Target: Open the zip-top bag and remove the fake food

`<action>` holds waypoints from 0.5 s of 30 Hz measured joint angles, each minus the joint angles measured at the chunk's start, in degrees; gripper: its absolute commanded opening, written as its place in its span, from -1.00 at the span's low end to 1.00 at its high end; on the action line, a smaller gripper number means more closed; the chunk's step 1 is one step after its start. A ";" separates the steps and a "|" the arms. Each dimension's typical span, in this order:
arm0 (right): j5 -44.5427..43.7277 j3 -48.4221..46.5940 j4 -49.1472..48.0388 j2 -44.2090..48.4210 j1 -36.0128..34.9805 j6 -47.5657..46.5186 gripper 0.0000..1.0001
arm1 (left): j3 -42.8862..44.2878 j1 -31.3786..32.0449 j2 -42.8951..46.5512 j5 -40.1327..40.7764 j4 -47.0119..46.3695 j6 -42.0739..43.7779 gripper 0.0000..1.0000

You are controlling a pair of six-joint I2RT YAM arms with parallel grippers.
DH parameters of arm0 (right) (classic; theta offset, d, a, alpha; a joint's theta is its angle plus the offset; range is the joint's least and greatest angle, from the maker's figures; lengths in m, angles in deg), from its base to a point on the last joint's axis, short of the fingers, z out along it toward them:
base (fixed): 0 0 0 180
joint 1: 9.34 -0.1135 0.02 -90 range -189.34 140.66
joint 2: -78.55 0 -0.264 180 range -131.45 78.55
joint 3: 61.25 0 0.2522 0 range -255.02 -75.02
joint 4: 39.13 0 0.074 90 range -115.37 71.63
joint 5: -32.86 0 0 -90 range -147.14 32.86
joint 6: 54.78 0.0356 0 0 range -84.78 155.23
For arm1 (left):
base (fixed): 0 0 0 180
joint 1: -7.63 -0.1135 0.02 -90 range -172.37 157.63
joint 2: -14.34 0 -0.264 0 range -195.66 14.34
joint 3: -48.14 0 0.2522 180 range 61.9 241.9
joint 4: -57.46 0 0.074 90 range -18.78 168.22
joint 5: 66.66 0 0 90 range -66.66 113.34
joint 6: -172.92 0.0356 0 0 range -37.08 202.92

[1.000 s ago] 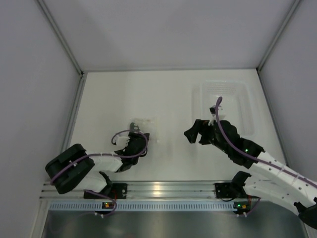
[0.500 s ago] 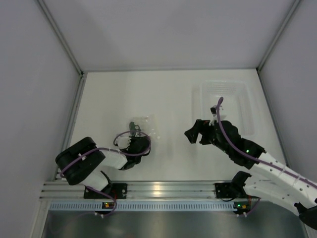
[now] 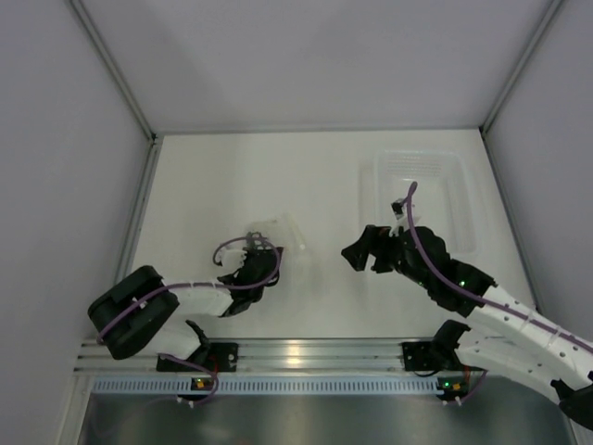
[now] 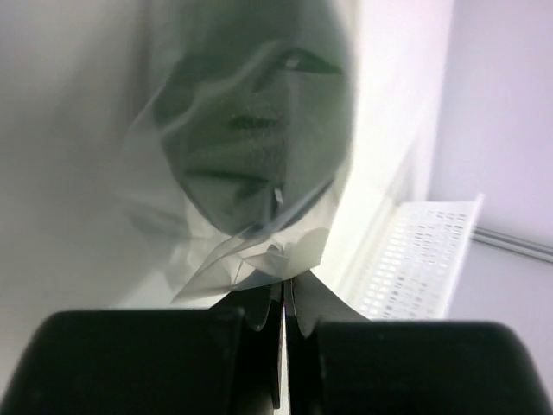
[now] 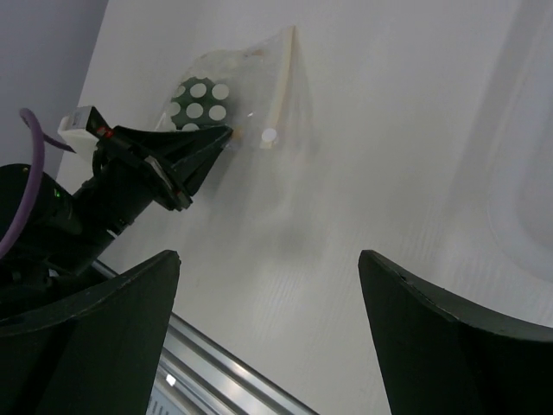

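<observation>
The zip-top bag (image 3: 281, 230) is a small clear pouch with white spots, left of the table's middle. Its zip strip (image 5: 282, 69) faces away from my left arm. The fake food (image 4: 251, 147), dark green, shows inside the bag (image 4: 216, 251) and behind the spots in the right wrist view (image 5: 200, 102). My left gripper (image 3: 260, 256) is shut on the bag's near crinkled edge, pinching it between the fingertips (image 4: 283, 292). My right gripper (image 3: 356, 252) hangs to the right of the bag, apart from it. It stands wide open (image 5: 270, 256) with nothing between its fingers.
A larger clear rigid tray (image 3: 375, 176) sits at the back right, behind my right arm. An aluminium rail (image 3: 296, 352) and a perforated white strip (image 3: 306, 383) run along the near edge. Grey walls close in the table on three sides.
My left gripper has shut on the bag's near edge. The bag has shifted slightly to the right and tilted. My right gripper has stayed open and nearly still.
</observation>
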 measured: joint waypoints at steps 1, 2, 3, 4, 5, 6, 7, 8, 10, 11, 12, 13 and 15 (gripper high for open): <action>0.24 0.00 -0.09 -0.11 0.00 0.52 0.70 | 0.52 0.00 1.29 -0.20 0.00 0.13 -1.00; 0.50 0.00 -0.07 -0.24 0.00 1.55 0.70 | 1.03 0.00 2.27 -0.24 -0.02 0.24 -1.00; 0.72 0.00 -0.09 -0.31 0.00 2.75 0.70 | 1.70 0.00 3.32 -0.35 -0.02 0.26 -1.00; 1.14 0.11 -0.52 -0.33 0.00 4.83 0.68 | 2.38 0.00 4.00 -0.42 -0.04 0.26 -1.00; 1.60 0.42 -1.44 -0.26 0.00 6.78 0.66 | 2.97 0.00 4.35 -0.50 -0.07 0.26 -1.00; 2.08 0.81 -2.27 -0.24 0.00 8.46 0.65 | 3.72 0.00 4.52 -0.70 -0.07 0.24 -1.00; 2.89 1.95 -4.26 -0.09 0.02 11.08 0.62 | 4.39 0.00 4.55 -1.05 -0.04 0.22 -1.00; 3.67 3.08 -5.99 -0.04 0.02 13.51 0.61 | 4.90 0.02 4.52 -1.38 -0.04 0.22 -1.00; 5.05 5.38 -8.50 -0.22 0.00 18.16 0.57 | 5.88 0.17 4.48 -1.92 -0.02 0.17 -1.00; 5.49 6.14 -9.22 -0.28 0.00 19.78 0.56 | 6.36 0.26 4.42 -2.25 -0.02 0.15 -1.00; 5.86 6.78 -9.90 -0.61 0.02 21.64 0.55 | 6.93 0.42 4.17 -2.58 -0.09 0.07 -1.00; 6.16 6.82 -10.29 -1.20 0.02 22.75 0.55 | 7.50 0.57 3.82 -2.91 -0.11 0.04 -1.00; 6.51 6.29 -10.73 -2.73 0.02 24.11 0.55 | 8.59 0.96 2.91 -3.63 -0.46 0.26 -1.00</action>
